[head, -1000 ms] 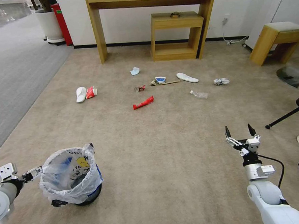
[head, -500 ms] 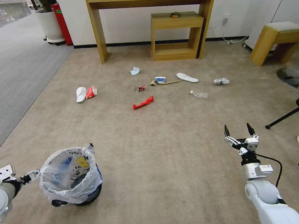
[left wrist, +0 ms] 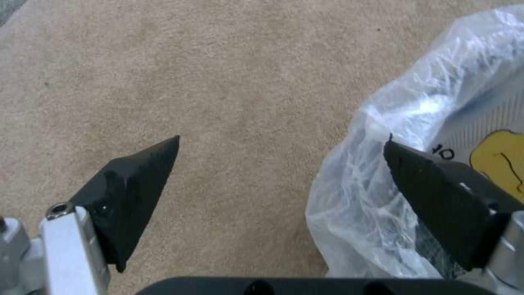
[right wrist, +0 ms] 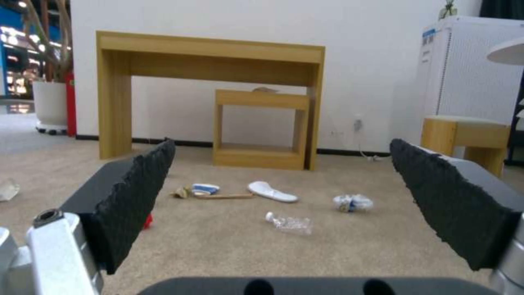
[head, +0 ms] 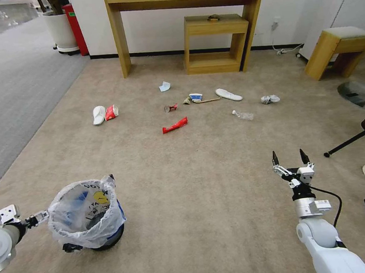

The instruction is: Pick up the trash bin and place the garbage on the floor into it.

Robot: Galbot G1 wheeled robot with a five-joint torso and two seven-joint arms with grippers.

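At the lower left of the head view the left claw [head: 42, 216] sits with its tips at the crinkled plastic rim of the small dark round trash bin lined with a translucent white printed bag [head: 86, 215]; in the left wrist view its jaws stand wide, one finger over bare carpet and the other [left wrist: 437, 192] against the bag, gripping nothing. The bin stands upright on the beige short-pile carpet floor [head: 202, 184]. At the lower right the right claw [head: 288, 159] hangs above the carpet, jaws wide and empty. Well beyond, mid-frame, litter lies scattered: a red wrapper [head: 175, 125], a clear plastic bottle [head: 243, 115], a white flat slipper [head: 228, 94], a blue-white paper cup [head: 195, 97].
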